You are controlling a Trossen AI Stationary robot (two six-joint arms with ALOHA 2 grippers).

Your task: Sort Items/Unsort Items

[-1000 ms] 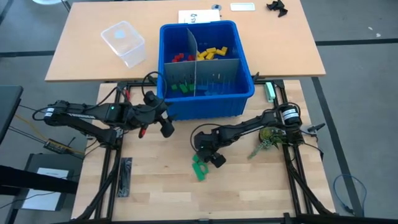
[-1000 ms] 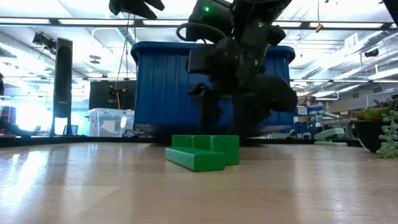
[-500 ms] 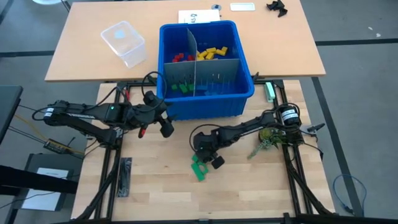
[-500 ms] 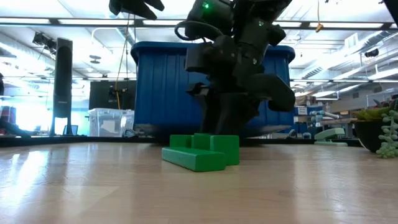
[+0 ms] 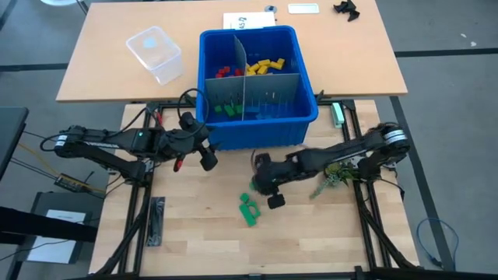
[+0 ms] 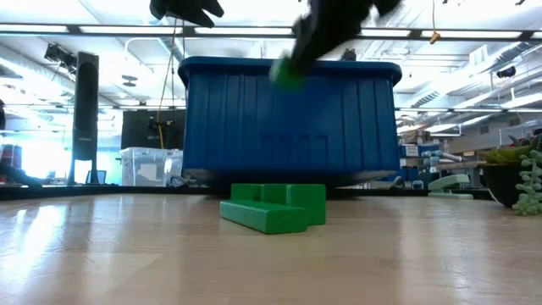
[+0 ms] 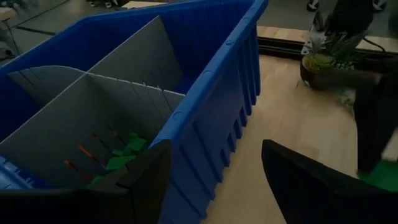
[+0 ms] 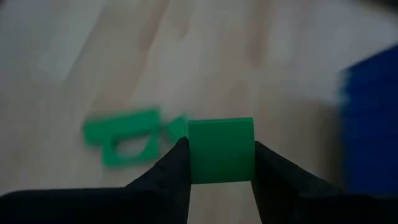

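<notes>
Below the blue bin [image 5: 259, 84] in the high view, at centre frame, my right gripper [image 5: 270, 194] is clamped on one green block [image 8: 221, 150], lifted clear of the wooden table [image 5: 202, 233]. That bin's green compartment [image 5: 226, 109] lies up and to the left of the gripper, beyond the near wall. Other green blocks [image 5: 248, 210] lie on the table just lower left of it. My right arm reaches in low from the right. My left gripper [image 5: 208, 158] waits open at the bin's lower left corner.
</notes>
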